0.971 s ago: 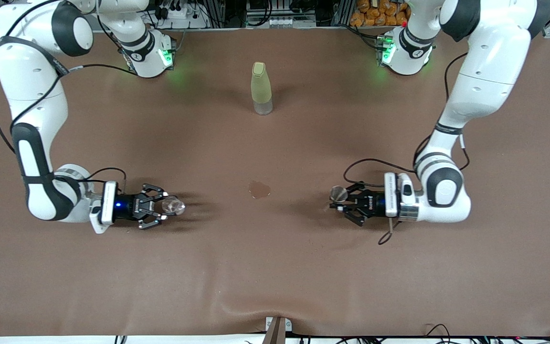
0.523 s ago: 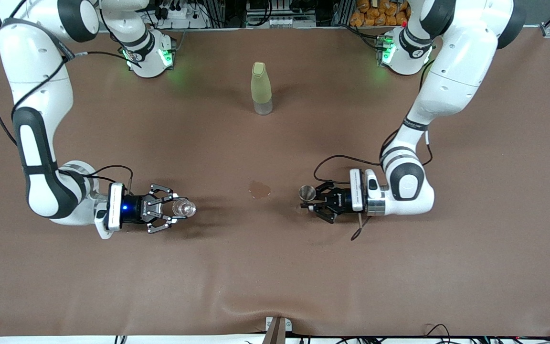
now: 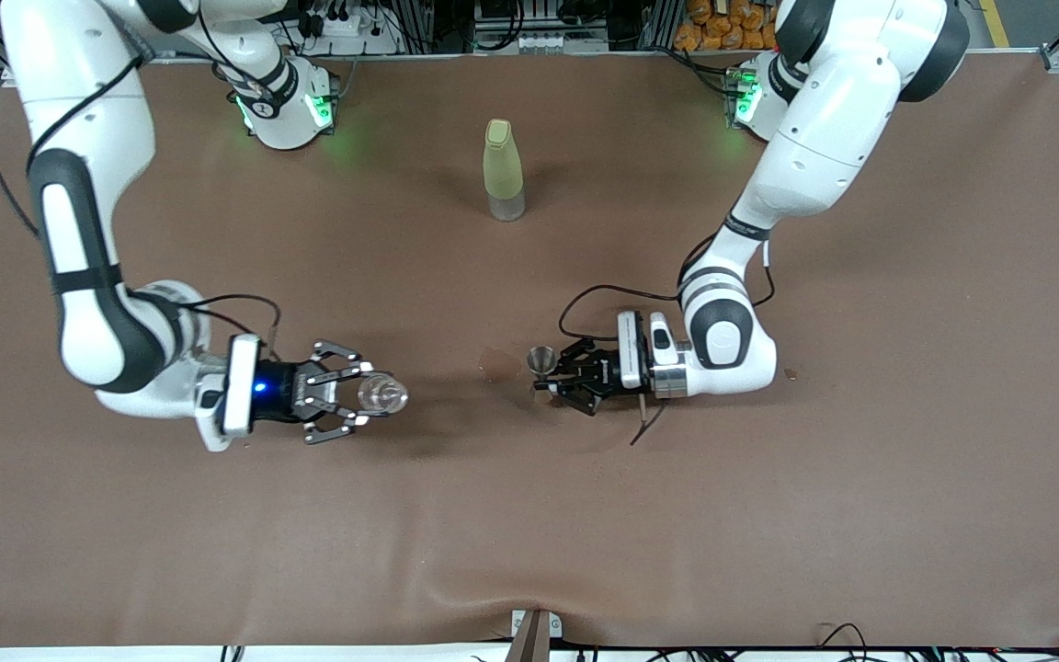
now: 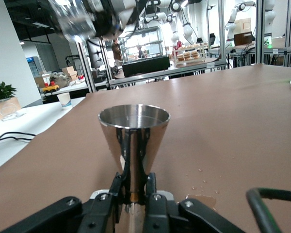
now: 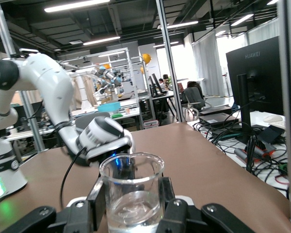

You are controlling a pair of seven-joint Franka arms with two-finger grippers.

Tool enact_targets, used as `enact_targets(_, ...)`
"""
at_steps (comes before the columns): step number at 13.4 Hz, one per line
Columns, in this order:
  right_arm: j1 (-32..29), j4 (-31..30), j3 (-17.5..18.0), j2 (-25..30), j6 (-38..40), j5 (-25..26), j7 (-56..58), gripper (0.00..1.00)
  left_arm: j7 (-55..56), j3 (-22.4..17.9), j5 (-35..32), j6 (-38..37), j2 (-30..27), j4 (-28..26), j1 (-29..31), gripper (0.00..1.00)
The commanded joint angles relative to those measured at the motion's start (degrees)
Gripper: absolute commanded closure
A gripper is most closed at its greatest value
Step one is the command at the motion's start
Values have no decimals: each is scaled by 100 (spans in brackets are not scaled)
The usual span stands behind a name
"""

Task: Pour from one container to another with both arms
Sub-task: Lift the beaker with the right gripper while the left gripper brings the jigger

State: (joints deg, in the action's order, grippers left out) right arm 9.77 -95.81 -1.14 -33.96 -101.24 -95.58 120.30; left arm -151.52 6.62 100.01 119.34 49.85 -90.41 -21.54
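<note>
one glass beaker, one steel jigger, one bottle.

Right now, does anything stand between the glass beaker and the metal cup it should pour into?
Nothing visible does. Only bare tablecloth and a small wet stain lie between the glass beaker and the metal cup.

left jaws clamp an upright steel jigger above the brown table.
</note>
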Motion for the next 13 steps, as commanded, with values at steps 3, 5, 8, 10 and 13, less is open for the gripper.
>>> enact_targets(3,587,-885,-35,565,-440,-557,143,100,-342,-38,562,239,271,340,-385,100)
enact_targets(5,631,-1254,61,697,-431,-820,283,100,-474,-46,669,239,297,340,-412,100)
enact_targets(8,789,-1668,105,890,-431,-1050,477,100,-492,-55,791,448,358,435,-588,100)
enact_targets(10,816,-1775,106,926,-431,-1085,669,100,-492,-73,923,599,499,655,-764,100)
enact_targets(13,903,-1854,106,926,-431,-1085,776,100,-483,-81,1038,783,701,972,-948,100)
